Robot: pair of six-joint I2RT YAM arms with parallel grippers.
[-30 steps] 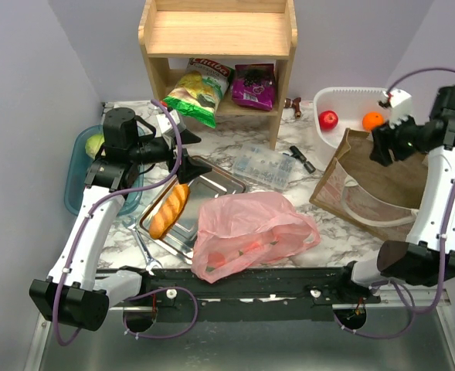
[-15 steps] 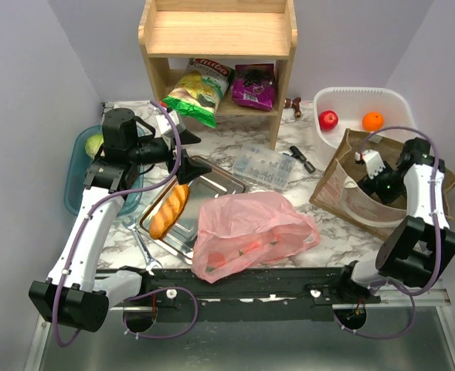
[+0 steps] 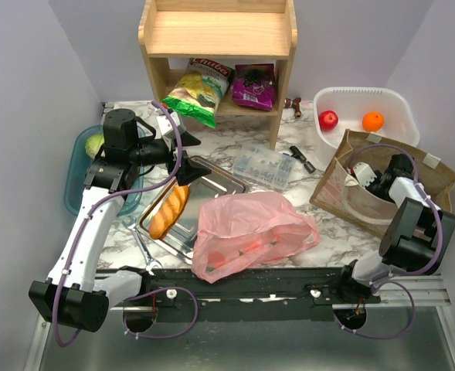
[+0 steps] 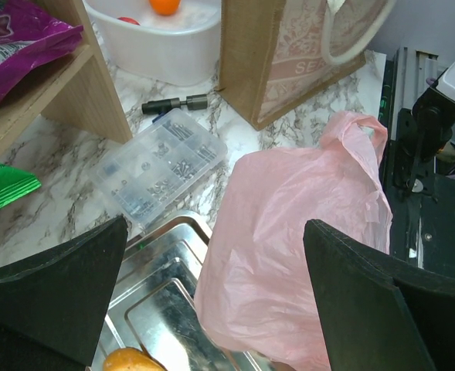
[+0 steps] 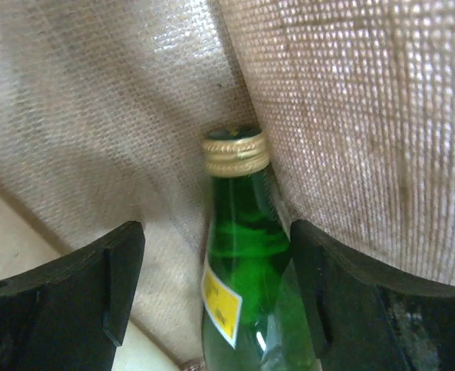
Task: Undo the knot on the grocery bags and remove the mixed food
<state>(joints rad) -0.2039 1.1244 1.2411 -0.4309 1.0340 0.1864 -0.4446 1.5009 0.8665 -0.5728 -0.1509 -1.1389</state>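
The pink grocery bag (image 3: 246,232) lies slumped at the table's front, reddish shapes showing through it. In the left wrist view the pink bag (image 4: 304,232) shows one handle loop (image 4: 358,127); no knot shows. My left gripper (image 3: 188,154) hangs open and empty above the steel tray (image 3: 215,184), its jaws (image 4: 215,301) wide apart. My right gripper (image 3: 364,182) is down inside the burlap bag (image 3: 401,189). There it (image 5: 218,263) is open, a finger on each side of a green bottle (image 5: 242,201) with a gold cap.
A bread loaf (image 3: 170,210) lies on the tray. The wooden shelf (image 3: 219,35) holds a yellow-green crisp packet (image 3: 196,93) and a purple packet (image 3: 253,85). A white tub (image 3: 397,100) holds a red fruit (image 3: 328,120) and an orange (image 3: 373,121). A cabbage (image 3: 94,144) sits in the blue tub (image 3: 76,189). A clear parts box (image 3: 264,165) lies mid-table.
My right arm has swung down into the burlap bag. The left arm and the pink bag have not moved.
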